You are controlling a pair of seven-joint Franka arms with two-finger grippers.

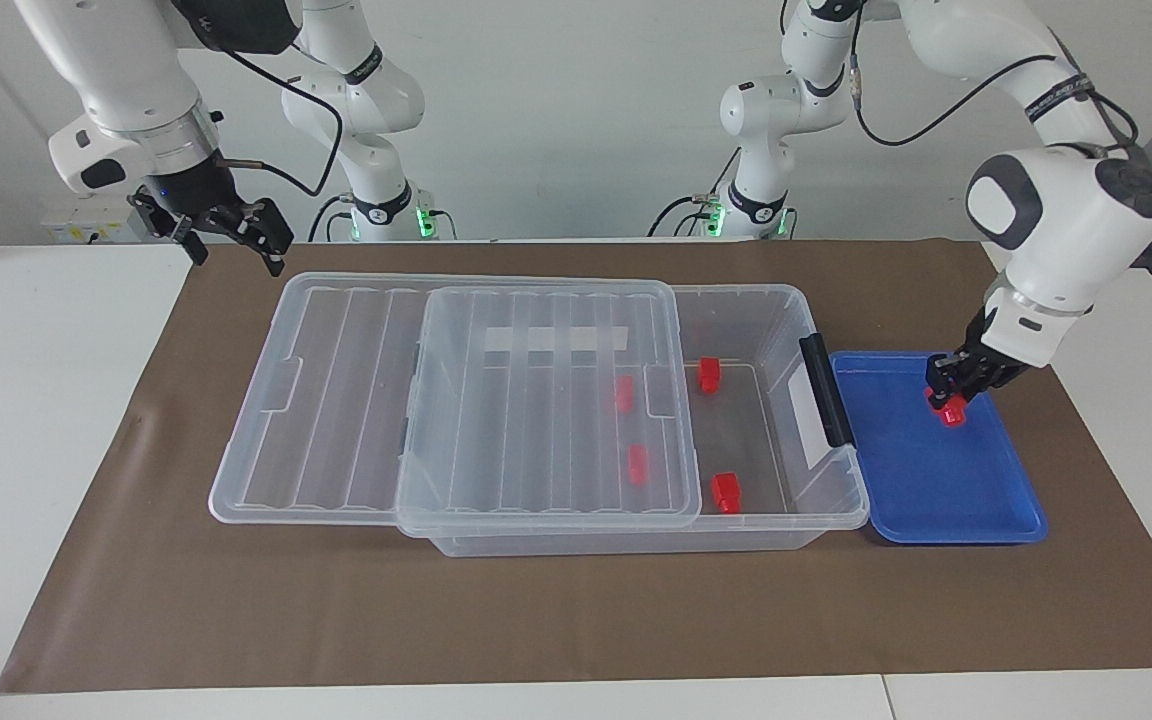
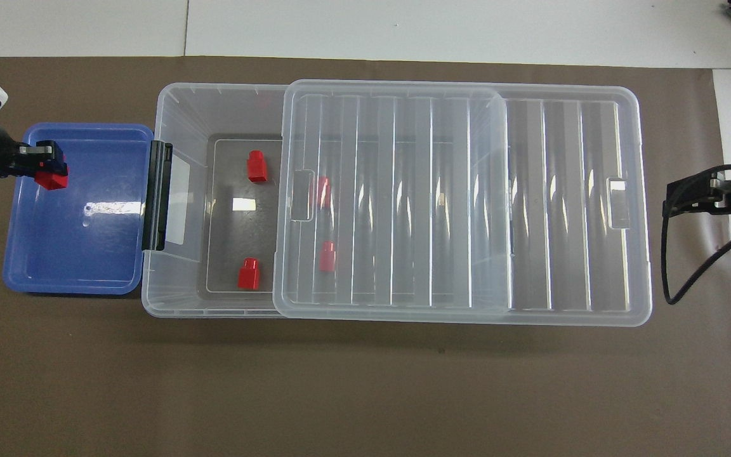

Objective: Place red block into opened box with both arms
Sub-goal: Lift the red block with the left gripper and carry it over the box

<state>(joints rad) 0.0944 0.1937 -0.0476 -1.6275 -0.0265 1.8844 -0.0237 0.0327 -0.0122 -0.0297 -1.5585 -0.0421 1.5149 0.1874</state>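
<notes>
Red block [image 1: 952,409] — gripped in left pincer [image 1: 948,394], raised over blue tray [image 1: 936,500].

Bright even light, sharp focus; glare on blue tray [image 2: 105,207], lid [image 2: 403,190].

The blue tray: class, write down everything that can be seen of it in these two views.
The blue tray is shallow, rectangular, glossy plastic with rounded corners and a raised rim. It lies flat on the brown mat at the left arm's end of the table, beside the clear box, by its black handle. Nothing rests in it. The left gripper hangs over it, shut on a red block.
</notes>
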